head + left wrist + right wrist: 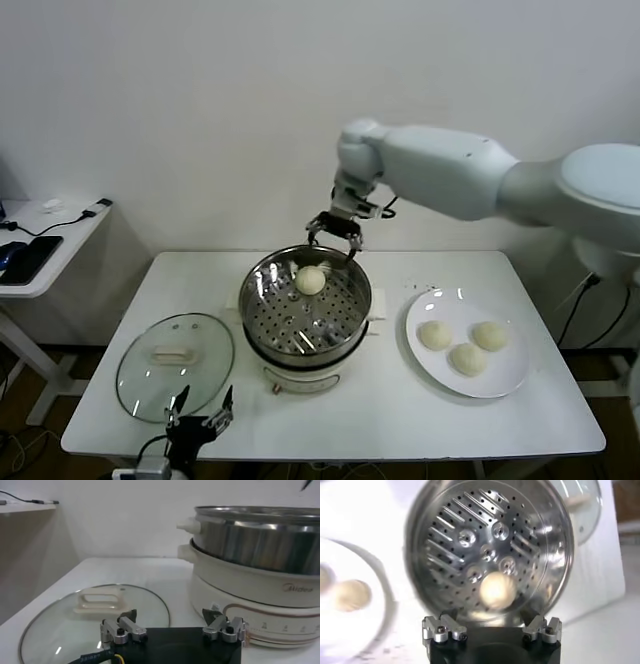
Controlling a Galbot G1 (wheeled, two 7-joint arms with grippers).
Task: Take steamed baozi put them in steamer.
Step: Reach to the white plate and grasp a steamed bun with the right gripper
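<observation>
The steel steamer (262, 311) stands mid-table on its cream base. One baozi (310, 281) lies on the perforated tray at the pot's far side; it also shows in the right wrist view (496, 590). My right gripper (333, 237) hangs open and empty just above the pot's far rim, over that bun. Three baozi (434, 335) (467, 359) (490, 335) lie on the white plate (500, 385) to the right. My left gripper (204, 412) is parked open and empty at the table's front edge, next to the lid.
A round glass lid (150, 385) with a white handle lies flat left of the steamer; it also shows in the left wrist view (70, 630). A side table (40, 262) with cables and a dark device stands far left.
</observation>
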